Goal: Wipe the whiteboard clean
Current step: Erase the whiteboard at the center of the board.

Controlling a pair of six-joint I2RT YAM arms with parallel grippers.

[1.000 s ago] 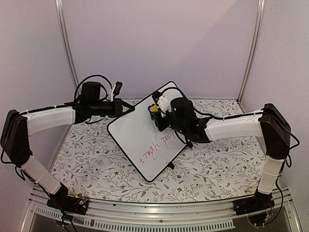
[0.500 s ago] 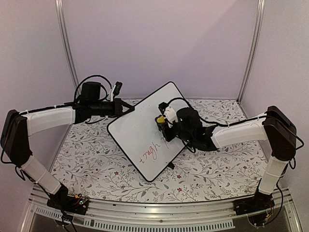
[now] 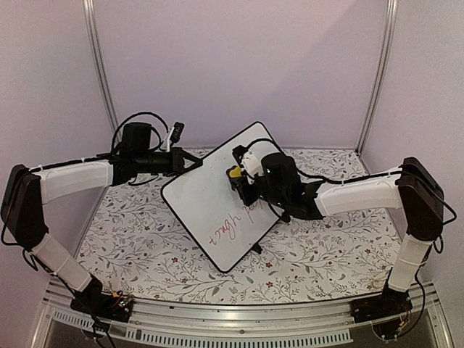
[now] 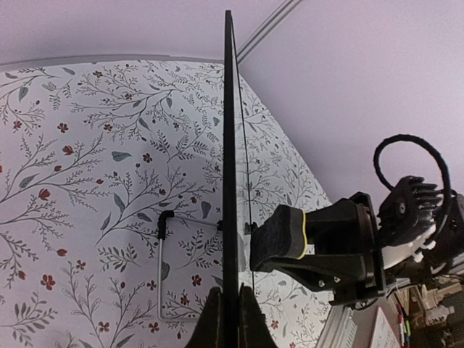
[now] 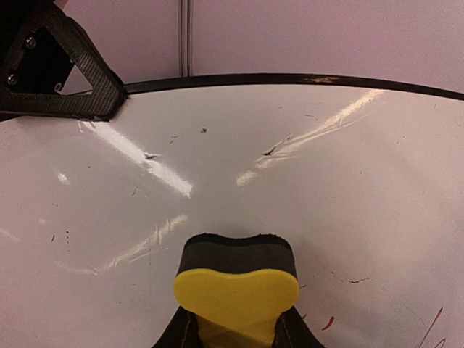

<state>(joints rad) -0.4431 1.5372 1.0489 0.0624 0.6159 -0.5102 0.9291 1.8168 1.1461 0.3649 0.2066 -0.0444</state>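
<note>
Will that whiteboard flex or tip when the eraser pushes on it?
Probably stiff: edge-on the whiteboard looks thin but straight. Propped on a wire stand, it might tip or slide under the eraser if the left gripper weren't clamping its edge.

The left arm (image 3: 72, 177) and right arm (image 3: 355, 192) carry white shells on their long links, with black blocks at the joints. Black cables (image 3: 141, 116) loop above the left wrist. The left tool (image 3: 197, 164) is black. Its finger (image 5: 65, 80), at the upper left of the right wrist view, is an open triangle with two screw heads.
</note>
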